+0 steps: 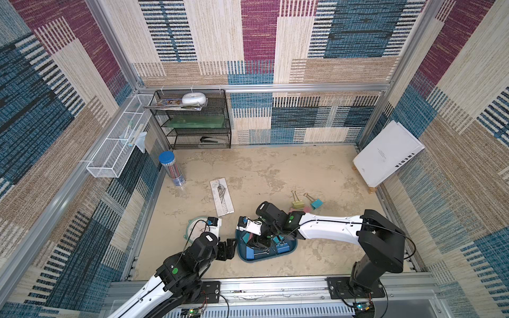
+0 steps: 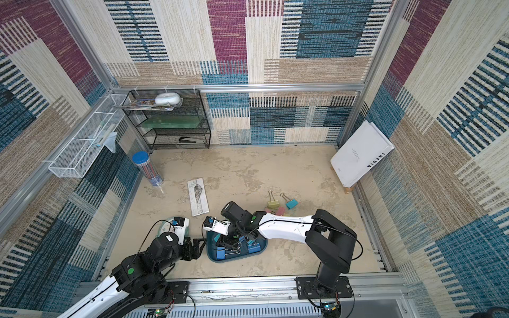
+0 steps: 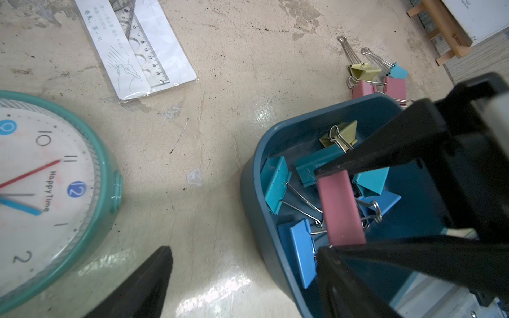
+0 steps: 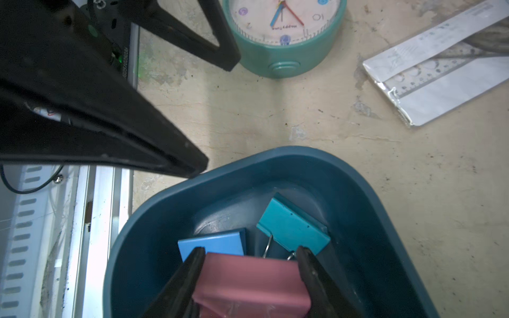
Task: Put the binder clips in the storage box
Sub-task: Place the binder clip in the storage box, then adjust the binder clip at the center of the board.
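- The left gripper (image 1: pixel 233 249) sits low in both top views, just left of the storage box (image 1: pixel 242 257). Its fingers are spread wide and hold nothing.
- The storage box lies at lower centre of the frame, with several binder clips (image 3: pixel 298 247) inside.
- The right gripper (image 4: pixel 250 250) hangs over the box interior, clamped on a pink clip (image 4: pixel 248 283).
- The clock (image 1: pixel 197 228) lies left of the box.
- Up and right of the box, a yellow clip (image 1: pixel 298 204) and a turquoise clip (image 1: pixel 316 203) lie on the table (image 1: pixel 275 170). Probably two loose pink clips (image 3: pixel 363 89) lie beside them, half hidden.
- The ruler (image 1: pixel 221 196) lies above the clock.
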`<action>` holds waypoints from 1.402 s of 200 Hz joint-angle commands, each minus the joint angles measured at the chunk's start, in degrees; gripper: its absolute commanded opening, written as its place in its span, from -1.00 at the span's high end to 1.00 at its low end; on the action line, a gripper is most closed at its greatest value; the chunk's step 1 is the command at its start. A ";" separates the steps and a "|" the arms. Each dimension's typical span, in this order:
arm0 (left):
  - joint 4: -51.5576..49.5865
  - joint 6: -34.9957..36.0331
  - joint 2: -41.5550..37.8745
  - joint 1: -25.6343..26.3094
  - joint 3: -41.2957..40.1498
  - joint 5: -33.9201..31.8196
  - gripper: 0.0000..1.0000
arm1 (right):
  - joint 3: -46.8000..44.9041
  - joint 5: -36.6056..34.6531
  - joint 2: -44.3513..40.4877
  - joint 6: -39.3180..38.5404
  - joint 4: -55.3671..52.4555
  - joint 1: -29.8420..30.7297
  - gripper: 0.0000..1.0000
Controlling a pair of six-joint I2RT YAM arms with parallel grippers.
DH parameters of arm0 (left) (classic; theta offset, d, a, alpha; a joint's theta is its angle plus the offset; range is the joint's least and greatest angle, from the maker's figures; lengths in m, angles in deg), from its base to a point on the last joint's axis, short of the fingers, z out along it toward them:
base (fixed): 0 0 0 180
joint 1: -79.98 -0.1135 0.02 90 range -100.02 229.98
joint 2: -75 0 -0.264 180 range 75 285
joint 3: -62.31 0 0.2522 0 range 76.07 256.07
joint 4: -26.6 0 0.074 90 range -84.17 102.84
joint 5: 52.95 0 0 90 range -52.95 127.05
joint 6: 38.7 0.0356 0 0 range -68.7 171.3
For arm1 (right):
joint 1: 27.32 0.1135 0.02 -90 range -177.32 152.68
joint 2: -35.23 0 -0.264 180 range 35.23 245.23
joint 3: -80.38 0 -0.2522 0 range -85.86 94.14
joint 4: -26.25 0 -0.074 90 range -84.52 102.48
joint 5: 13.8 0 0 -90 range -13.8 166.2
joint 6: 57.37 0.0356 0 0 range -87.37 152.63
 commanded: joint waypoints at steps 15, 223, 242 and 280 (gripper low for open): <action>0.36 0.36 -0.08 -0.02 -0.02 -0.36 -0.72 | 0.03 -0.30 1.26 -0.78 2.13 0.80 -0.05; 0.70 0.56 -0.17 -0.01 -0.08 0.28 -0.72 | -11.44 -17.70 -22.79 36.24 -8.20 -42.72 0.37; 0.76 0.65 -0.35 0.00 -0.12 0.32 -0.73 | -13.18 -21.04 -22.80 33.13 -7.68 -43.93 0.30; 0.87 0.64 -0.22 0.00 -0.20 0.37 -0.73 | -12.15 -17.31 -17.72 30.95 -4.35 -44.20 0.62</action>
